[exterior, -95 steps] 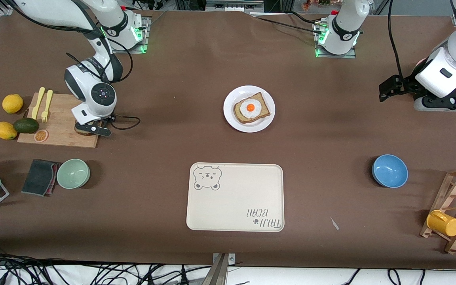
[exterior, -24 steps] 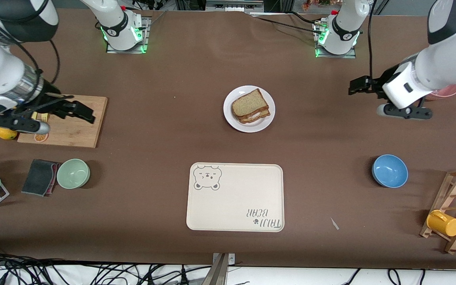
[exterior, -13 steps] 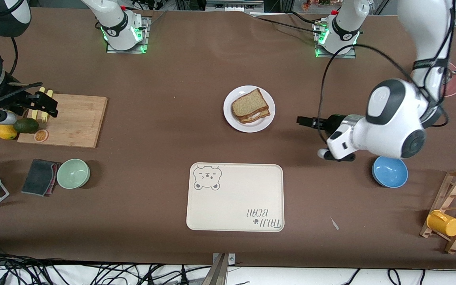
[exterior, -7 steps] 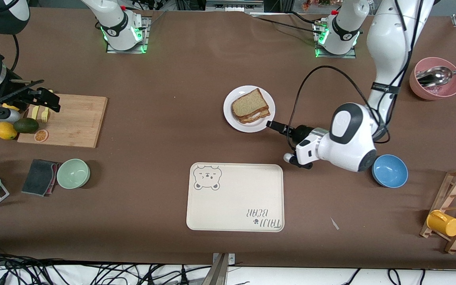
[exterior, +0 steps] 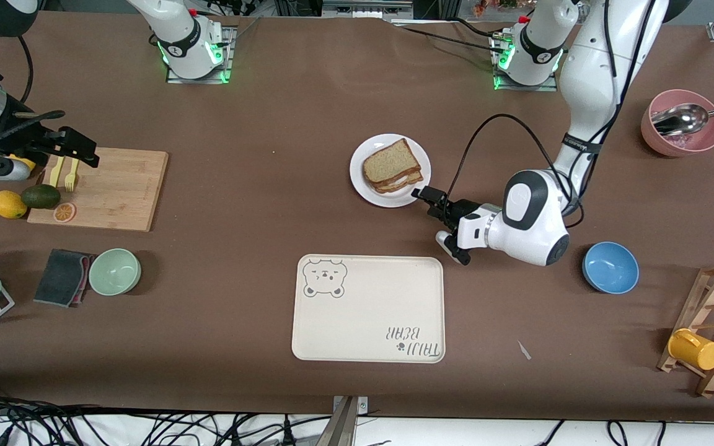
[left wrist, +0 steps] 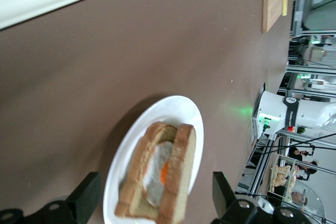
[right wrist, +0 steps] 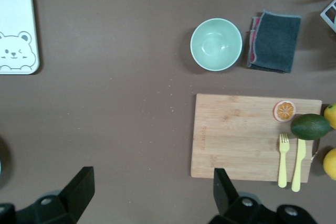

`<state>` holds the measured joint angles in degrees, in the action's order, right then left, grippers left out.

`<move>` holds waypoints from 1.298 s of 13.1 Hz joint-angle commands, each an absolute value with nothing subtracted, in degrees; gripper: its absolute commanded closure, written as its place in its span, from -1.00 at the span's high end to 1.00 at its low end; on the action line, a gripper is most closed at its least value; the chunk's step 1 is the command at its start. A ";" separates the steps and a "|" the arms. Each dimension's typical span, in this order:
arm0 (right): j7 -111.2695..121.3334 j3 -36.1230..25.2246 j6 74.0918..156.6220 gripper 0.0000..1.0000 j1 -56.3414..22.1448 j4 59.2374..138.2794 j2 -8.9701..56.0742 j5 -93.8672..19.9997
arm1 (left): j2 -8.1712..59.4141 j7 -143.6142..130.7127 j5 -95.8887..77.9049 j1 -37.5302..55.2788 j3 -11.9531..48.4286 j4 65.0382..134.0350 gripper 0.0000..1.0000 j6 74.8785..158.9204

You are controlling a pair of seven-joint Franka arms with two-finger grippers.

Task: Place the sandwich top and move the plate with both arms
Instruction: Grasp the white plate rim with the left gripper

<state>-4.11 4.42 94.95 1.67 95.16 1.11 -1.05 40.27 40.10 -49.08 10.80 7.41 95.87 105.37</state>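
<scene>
The white plate [exterior: 363,183] sits mid-table and holds a closed sandwich. The plain brown sandwich top [exterior: 390,161] lies on the egg slice. My left gripper [exterior: 427,201] is open and low at the plate's rim, on the side toward the left arm's end. In the left wrist view the plate [left wrist: 157,116] and the sandwich top [left wrist: 181,174] lie between my open left gripper's [left wrist: 155,184] jaws, with egg showing between the slices. My right gripper [exterior: 79,152] is open and empty, up over the cutting board [exterior: 115,189].
The cream bear tray [exterior: 368,308] lies nearer the camera than the plate. A blue bowl [exterior: 610,267] sits beside the left arm's wrist. A green bowl [right wrist: 216,44], a grey cloth [right wrist: 275,40], the cutting board [right wrist: 247,137] with fruit, a fork and a knife lie under the right gripper.
The sandwich top went from the cutting board onto the egg slice. The left arm swung down from its end of the table to the plate's rim. The right gripper rose and withdrew.
</scene>
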 commanded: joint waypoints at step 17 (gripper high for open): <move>-8.26 5.89 94.75 1.00 -0.18 93.52 1.32 -0.09 | 43.33 59.24 -57.74 13.01 7.03 102.91 -0.04 110.57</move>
